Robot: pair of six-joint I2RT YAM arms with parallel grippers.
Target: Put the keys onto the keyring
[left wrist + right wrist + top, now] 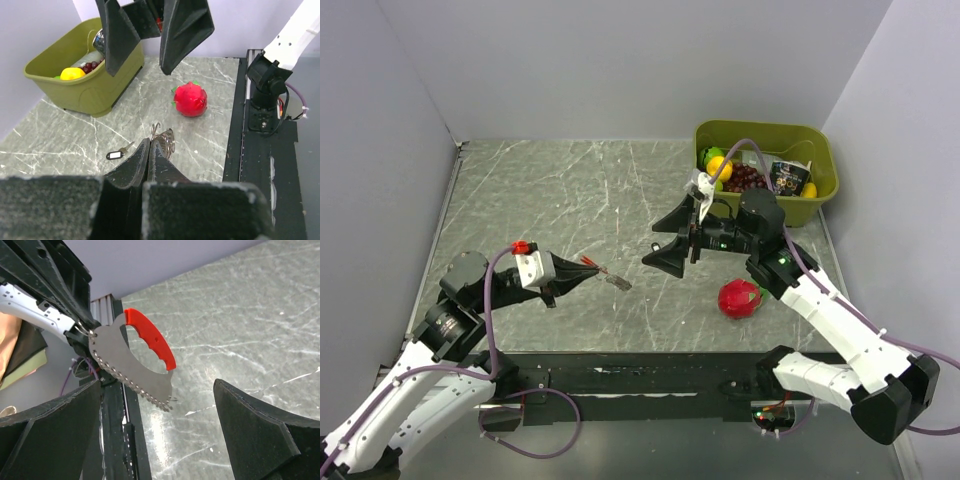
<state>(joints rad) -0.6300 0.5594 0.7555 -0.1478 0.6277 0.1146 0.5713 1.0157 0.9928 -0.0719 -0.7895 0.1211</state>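
Observation:
My left gripper (584, 268) is shut on the keys (607, 276), a curved red piece joined to a jagged silvery strip, and holds them above the table. In the right wrist view the keys (116, 359) hang from a ring at the left gripper's tip. In the left wrist view only metal loops of the keys (168, 139) show past the shut jaws (151, 142). The keyring (115, 155), a small dark oval with a pale centre and a small key attached, lies on the table left of those jaws. My right gripper (649, 245) is open and empty, facing the keys (160, 435).
A round red fruit with green leaves (739, 298) lies on the table near the right arm. An olive-green bin (815, 140) with fruit and a packet stands at the back right. Grey walls close off three sides.

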